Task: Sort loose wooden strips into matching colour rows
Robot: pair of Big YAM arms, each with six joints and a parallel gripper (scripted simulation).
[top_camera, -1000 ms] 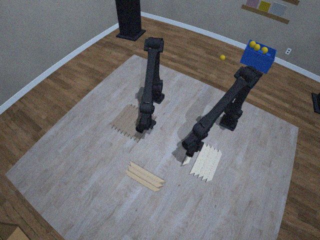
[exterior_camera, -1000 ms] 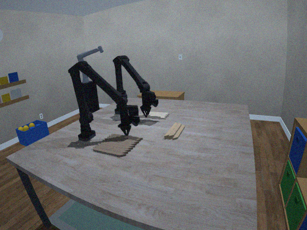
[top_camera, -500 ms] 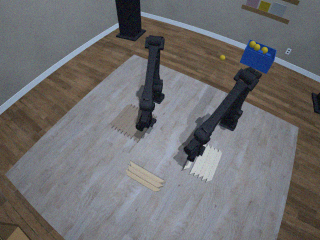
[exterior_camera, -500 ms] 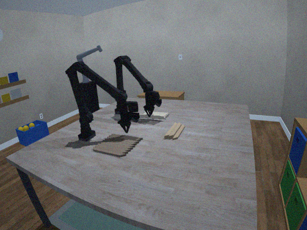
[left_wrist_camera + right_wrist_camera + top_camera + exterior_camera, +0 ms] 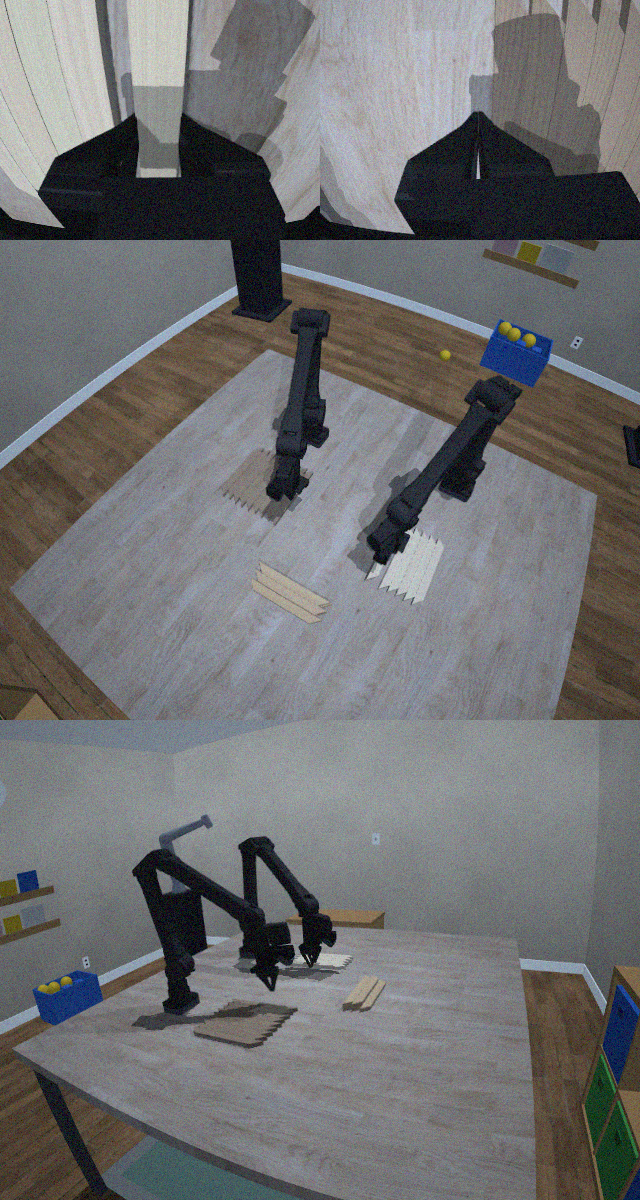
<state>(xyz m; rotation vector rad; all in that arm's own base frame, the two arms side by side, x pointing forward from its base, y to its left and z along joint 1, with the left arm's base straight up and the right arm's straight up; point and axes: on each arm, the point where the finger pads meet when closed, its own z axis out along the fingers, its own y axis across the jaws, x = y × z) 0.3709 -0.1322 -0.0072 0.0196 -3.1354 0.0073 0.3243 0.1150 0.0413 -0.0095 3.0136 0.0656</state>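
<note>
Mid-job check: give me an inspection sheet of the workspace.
Surface: pale wood-grain table; shadows fall on it.
Job's things: white row; brown row; tan strips lying apart from both rows.
Clutter: nothing seen on the table.
Hands: left hand shut on a white strip; right hand shut, holding nothing.
Cables: nothing seen.
Surroundings: blue bin of yellow balls; one ball on the floor.
</note>
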